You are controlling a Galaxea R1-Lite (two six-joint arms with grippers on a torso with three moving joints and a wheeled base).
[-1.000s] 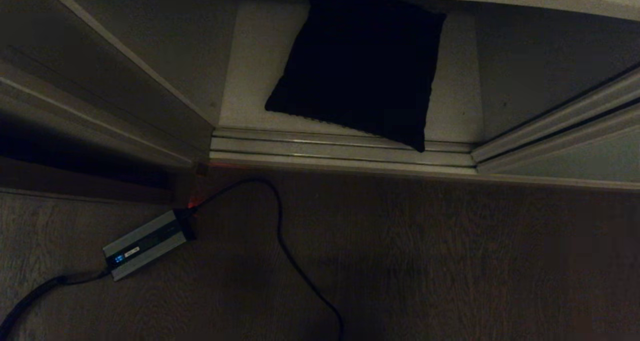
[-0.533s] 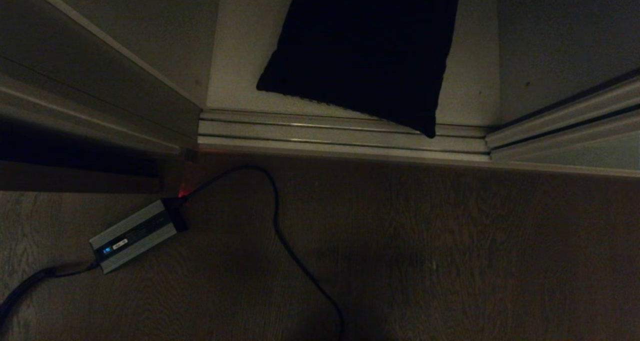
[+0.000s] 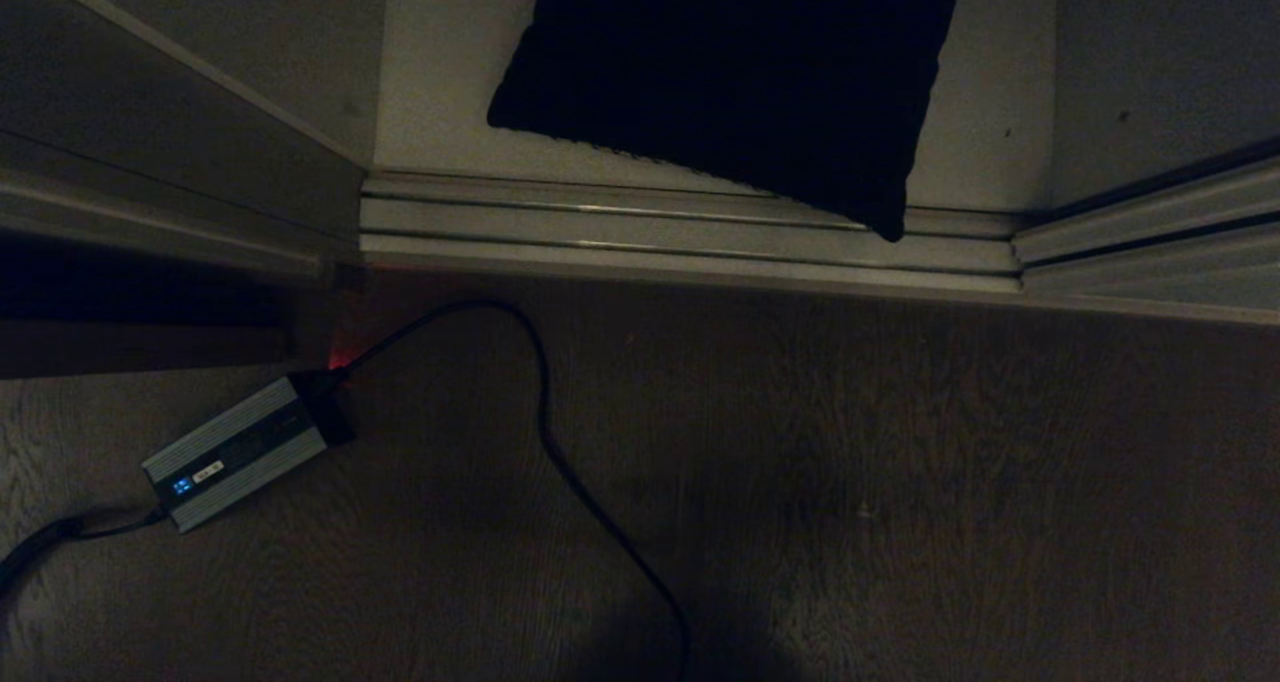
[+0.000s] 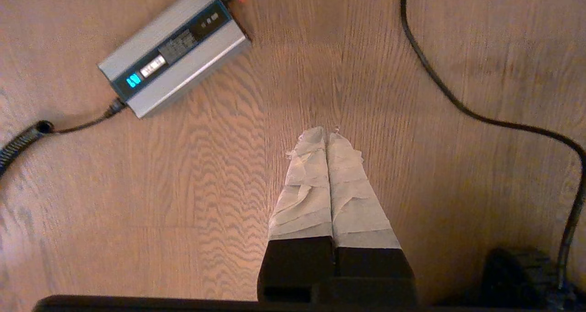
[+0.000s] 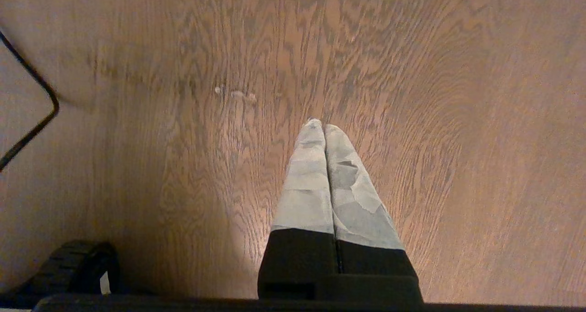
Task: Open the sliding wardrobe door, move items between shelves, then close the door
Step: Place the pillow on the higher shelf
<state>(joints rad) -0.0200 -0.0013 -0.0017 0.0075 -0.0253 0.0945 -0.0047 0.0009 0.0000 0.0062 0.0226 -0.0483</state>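
The cushion (image 3: 730,82) lies on the shelf (image 3: 440,102), one corner overhanging the floor track (image 3: 680,237) at the near edge. On the floor (image 3: 900,482), near left, rests a box (image 3: 235,452); its cable (image 3: 560,462) runs right.

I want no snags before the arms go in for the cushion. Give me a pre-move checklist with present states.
1. Wardrobe opening clear: ok; the ribbed light metal floor track lies ahead.
2. Dark rectangular cushion reachable: ok; it lies on the off-white bottom shelf, one corner over the track.
3. Left pincer empty: ok; shut, above the wood-grain floor.
4. Right pincer empty: ok; shut, above the floor.
5. Floor hazards: not ok; the small silver box and its thin black cable lie before the opening.
6. Target shelf free: cannot tell; out of view.
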